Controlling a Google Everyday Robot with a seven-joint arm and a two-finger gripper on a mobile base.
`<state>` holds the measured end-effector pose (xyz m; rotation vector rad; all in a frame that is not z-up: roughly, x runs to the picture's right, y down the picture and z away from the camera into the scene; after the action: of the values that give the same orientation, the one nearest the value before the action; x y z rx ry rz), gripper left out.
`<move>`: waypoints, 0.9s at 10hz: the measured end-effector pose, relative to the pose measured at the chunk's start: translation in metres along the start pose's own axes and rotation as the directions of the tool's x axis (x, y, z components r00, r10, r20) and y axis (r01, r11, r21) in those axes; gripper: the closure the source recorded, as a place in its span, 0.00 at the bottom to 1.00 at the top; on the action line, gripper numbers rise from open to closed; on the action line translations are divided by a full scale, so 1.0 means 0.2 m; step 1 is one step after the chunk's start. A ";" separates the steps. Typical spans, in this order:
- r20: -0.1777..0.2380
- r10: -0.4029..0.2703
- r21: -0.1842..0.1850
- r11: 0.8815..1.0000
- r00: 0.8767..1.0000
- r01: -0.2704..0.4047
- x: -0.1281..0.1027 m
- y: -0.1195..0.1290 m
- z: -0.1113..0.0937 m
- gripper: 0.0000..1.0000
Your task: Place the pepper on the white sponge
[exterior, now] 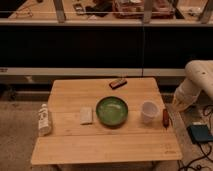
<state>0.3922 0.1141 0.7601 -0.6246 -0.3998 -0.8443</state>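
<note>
Standing on a speckled grey floor, the low table [100,145] is made of pale wooden planks with a smooth, matte top. Behind it run dark panels crossed by a pale rail, and above them is a cluttered shelf. A flat dark teal device [201,133] lies on the floor to the right, with cables near it.

The pepper [165,117], thin and dark red, lies near the table's right edge, just beside a round white cup [148,111]. A glossy round green bowl [112,110] sits in the middle, and the white sponge [86,115], a flat off-white rectangle, lies just to its left. A white bottle [44,120] stands upright at the left edge, and a flat reddish-brown bar [118,83] lies toward the back.

The gripper [179,103], at the lower end of the bulky white arm, hangs off the table's right side with its fingers drawn together, apart from the pepper.
</note>
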 end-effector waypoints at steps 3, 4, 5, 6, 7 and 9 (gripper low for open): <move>0.046 -0.009 0.021 1.000 0.999 0.008 -0.02 0.04 0.09 0.95; 0.046 -0.011 0.020 1.000 0.999 0.011 -0.02 0.04 0.09 0.95; 0.043 -0.013 0.017 1.000 0.999 0.013 -0.01 0.05 0.09 0.95; 0.041 -0.019 0.008 1.000 0.999 0.018 0.00 0.05 0.11 0.96; 0.035 -0.033 0.001 0.999 0.999 0.033 0.02 0.04 0.14 1.00; 0.014 -0.077 0.015 0.997 0.997 0.076 0.06 0.04 0.19 0.92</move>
<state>0.4022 0.1372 0.7930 -0.6052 -0.4447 -0.9094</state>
